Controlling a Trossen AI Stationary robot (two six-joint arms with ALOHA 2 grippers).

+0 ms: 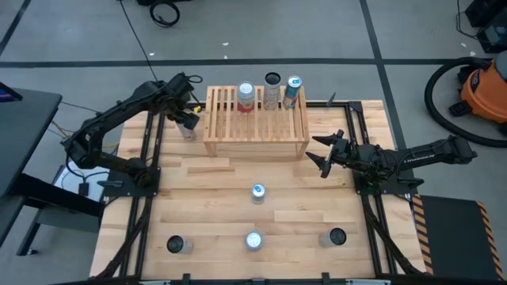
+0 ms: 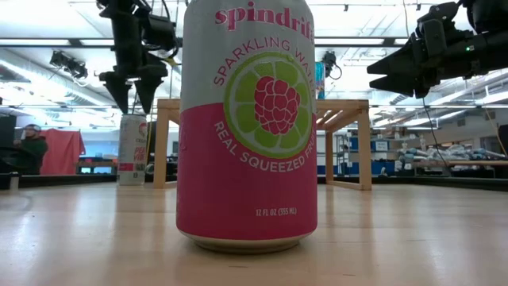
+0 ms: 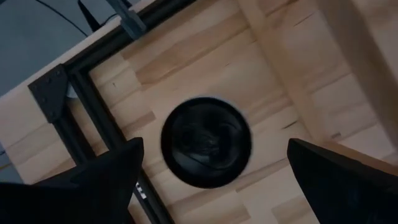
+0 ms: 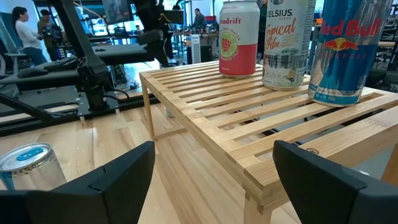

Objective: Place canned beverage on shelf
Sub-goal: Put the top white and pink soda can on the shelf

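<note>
The pale wooden shelf [image 1: 255, 123] stands at the table's far middle. Three cans stand on its slatted top along the far edge: a red-and-white one [image 1: 245, 96], a dark-topped one [image 1: 272, 89] and a blue one [image 1: 293, 91]. A dark-topped can [image 3: 206, 142] stands upright on the table just left of the shelf [image 2: 132, 149]. My left gripper [image 3: 214, 149] is open right above it, pointing down, with its fingertips [image 2: 133, 99] just over the can's top. My right gripper [image 1: 325, 154] is open and empty, level, off the shelf's right near corner [image 4: 249, 118].
Several more cans stand on the near half of the table: one in the middle [image 1: 258, 192], one at the near middle [image 1: 253, 241], one near left [image 1: 176, 245] and one near right [image 1: 337, 237]. The pink can [image 2: 246, 127] fills the low view. Black frame rails [image 1: 146, 158] run along both sides.
</note>
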